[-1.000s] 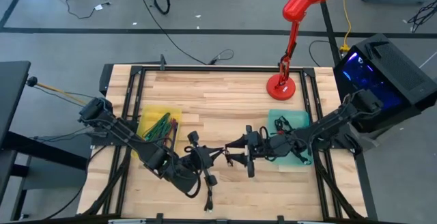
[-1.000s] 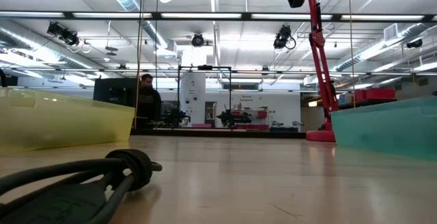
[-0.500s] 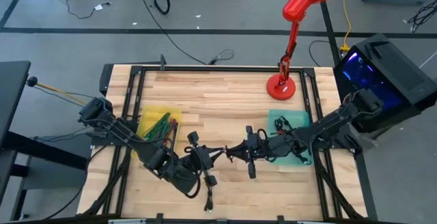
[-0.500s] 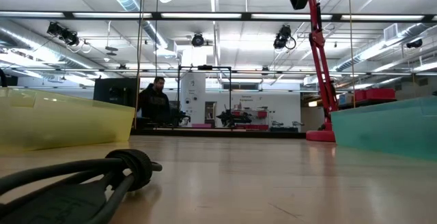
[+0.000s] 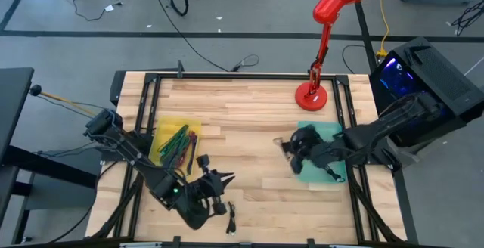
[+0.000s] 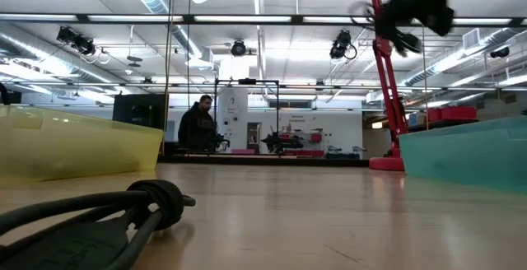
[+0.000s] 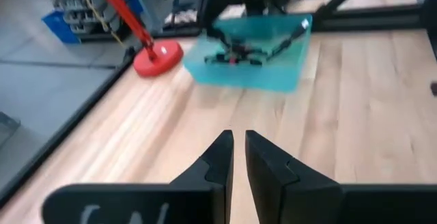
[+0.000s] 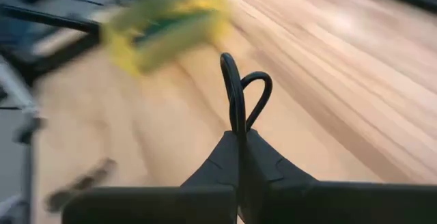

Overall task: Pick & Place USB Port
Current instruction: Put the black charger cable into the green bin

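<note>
A thin black USB cable (image 8: pixel 246 91) is in my right gripper (image 8: pixel 239 134), which is shut and raised above the table beside the teal bin (image 5: pixel 304 129). In the low view that gripper (image 6: pixel 418 2) is high up and blurred. A second black cable (image 5: pixel 231 219) lies flat on the wood near the front edge. It also fills the foreground of the low view (image 6: pixel 123 208). My left gripper (image 7: pixel 239 142) is near the front left (image 5: pixel 225 178). A narrow gap shows between its fingers, with nothing in it. My right gripper pinches a bend of the black cable (image 8: pixel 236 118) between its two shut fingers. A narrow loop (image 8: pixel 254 87) sticks out past the fingertips. The cable is lifted clear of the table; the rest of it is hidden behind the fingers.
A yellow bin (image 5: pixel 162 127) with green and red pieces stands at the left. The teal bin holds several tangled black cables (image 7: pixel 249 46). A red desk lamp (image 5: pixel 311 97) stands at the back right. A person (image 6: pixel 198 126) shows in the room beyond.
The two grippers met at the table's middle, with the cable between them. My right gripper shut on it and my left opened a little and let go. The right has drawn back toward the teal bin and sunk a little with the cable. The left has withdrawn toward the near left.
</note>
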You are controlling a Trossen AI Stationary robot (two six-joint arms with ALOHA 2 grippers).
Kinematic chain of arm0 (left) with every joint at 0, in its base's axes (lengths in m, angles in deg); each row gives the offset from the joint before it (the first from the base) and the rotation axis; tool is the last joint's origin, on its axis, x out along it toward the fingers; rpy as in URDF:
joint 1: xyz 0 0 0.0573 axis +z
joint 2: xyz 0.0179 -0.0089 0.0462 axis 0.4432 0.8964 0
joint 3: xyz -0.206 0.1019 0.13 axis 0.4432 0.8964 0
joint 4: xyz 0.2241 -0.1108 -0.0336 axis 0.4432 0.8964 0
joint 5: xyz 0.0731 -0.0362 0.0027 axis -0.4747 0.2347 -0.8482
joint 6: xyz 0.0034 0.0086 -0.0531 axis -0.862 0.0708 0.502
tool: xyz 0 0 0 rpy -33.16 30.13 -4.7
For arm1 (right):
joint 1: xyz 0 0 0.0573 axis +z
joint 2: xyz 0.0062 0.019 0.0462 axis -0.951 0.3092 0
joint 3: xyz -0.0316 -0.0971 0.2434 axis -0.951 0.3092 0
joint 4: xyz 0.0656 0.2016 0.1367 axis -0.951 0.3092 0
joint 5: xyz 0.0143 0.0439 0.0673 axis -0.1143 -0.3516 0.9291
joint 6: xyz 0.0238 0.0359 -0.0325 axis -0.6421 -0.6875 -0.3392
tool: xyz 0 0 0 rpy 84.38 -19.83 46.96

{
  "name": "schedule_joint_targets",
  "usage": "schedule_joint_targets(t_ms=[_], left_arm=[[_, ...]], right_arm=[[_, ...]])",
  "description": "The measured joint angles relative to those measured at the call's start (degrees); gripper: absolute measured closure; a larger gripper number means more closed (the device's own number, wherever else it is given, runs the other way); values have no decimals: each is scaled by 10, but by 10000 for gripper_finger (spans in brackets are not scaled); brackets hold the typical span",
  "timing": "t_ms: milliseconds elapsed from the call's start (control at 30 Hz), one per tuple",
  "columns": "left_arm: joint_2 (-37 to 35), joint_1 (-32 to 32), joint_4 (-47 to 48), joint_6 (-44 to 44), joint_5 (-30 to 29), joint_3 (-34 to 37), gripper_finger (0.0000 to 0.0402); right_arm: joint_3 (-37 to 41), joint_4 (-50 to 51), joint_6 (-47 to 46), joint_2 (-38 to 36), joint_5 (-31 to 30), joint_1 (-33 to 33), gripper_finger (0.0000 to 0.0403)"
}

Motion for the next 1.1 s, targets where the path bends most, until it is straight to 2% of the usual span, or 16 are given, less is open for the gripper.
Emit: schedule_joint_targets(t_ms=[233,300,533,667,933,1100], left_arm=[[0,-42,117,143,0,0,356],[0,-54,136,172,0,0,356],[0,-83,185,246,-2,0,356],[0,-99,213,279,-6,1,356],[0,-114,222,298,-28,1,356],[0,-115,222,298,-28,1,356]], right_arm=[[0,294,-254,-66,15,14,403],[0,339,-308,-67,33,17,403],[0,472,-413,-50,103,16,403],[0,479,-417,-38,127,17,386],[0,474,-396,-25,124,18,294],[0,476,-396,-25,105,18,252]])
